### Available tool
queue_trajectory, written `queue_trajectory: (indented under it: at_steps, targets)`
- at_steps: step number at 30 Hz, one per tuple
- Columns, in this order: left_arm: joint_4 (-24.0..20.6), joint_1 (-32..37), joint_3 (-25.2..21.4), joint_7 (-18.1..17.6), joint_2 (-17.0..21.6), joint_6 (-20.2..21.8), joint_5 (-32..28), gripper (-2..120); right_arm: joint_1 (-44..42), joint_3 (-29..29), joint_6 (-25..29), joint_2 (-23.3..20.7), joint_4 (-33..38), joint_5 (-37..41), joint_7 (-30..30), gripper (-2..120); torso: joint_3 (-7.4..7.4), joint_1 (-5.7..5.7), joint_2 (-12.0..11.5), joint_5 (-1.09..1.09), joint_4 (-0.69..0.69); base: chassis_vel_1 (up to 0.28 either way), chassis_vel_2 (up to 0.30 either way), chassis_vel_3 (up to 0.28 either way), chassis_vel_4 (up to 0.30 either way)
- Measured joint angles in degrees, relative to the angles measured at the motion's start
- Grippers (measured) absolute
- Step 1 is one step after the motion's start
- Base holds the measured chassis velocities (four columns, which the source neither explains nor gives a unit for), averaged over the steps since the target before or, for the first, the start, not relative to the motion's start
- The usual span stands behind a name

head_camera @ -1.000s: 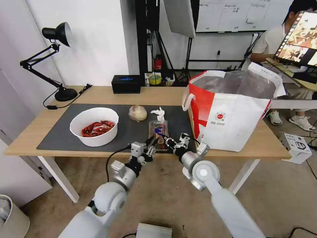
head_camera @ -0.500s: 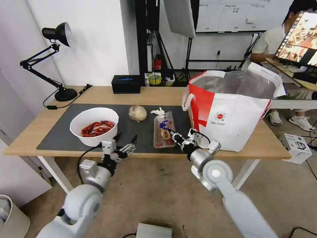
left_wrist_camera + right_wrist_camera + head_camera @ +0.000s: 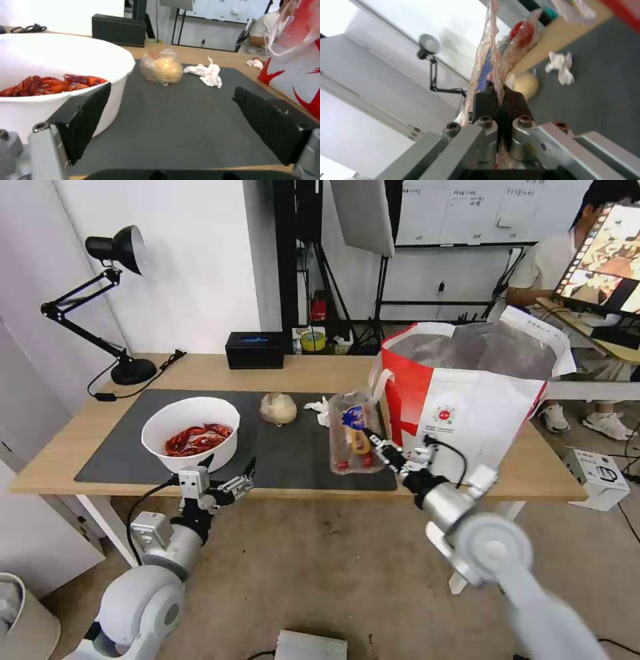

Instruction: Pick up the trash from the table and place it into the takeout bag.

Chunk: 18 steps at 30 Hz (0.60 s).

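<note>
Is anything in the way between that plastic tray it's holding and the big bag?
Nothing visible. The right pincer holds the clamshell tray tilted up just beside the takeout bag; only the bag's own tall near wall separates it from the open top.

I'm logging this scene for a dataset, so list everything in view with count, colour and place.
round bowl of crayfish shells: 1, white, mat's left.
plastic-wrapped lump: 1, beige, mid-mat.
crumpled tissue: 1, white, beside lump.
clear plastic clamshell tray: 1, red bits, lifted off mat.
insulated takeout bag: 1, white-red, table's right.
wooden table: 1, light, grey mat.
tissue box: 1, black, far edge.
desk lamp: 1, black, far left.
left gripper: fingers open, by bowl.
right gripper: shut on tray.
</note>
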Motion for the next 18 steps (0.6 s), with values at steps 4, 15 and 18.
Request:
queue_trajectory:
  at_steps: [4,15,18]
  targets:
    - [0.0,0.48,-0.61,0.05,-0.26,-0.03,0.09,100,-2.27,5.22,0.02,-2.37,3.72,1.75,-1.21,0,0.0,0.0,0.0,0.0,0.0,0.0,0.0,0.0,0.0]
    - [-0.55,1.44,-1.38,0.29,-0.75,-0.24,0.18,100,0.13,14.74,2.07,-9.75,7.25,11.44,0.7,0,0.01,0.0,0.0,0.0,0.0,0.0,0.0,0.0,0.0]
    - [-0.89,1.7,-1.54,0.33,-1.0,-0.26,0.22,100,2.73,15.84,2.87,-11.84,7.0,14.18,2.14,0,0.01,0.0,0.0,0.0,0.01,0.0,0.0,0.0,0.0]
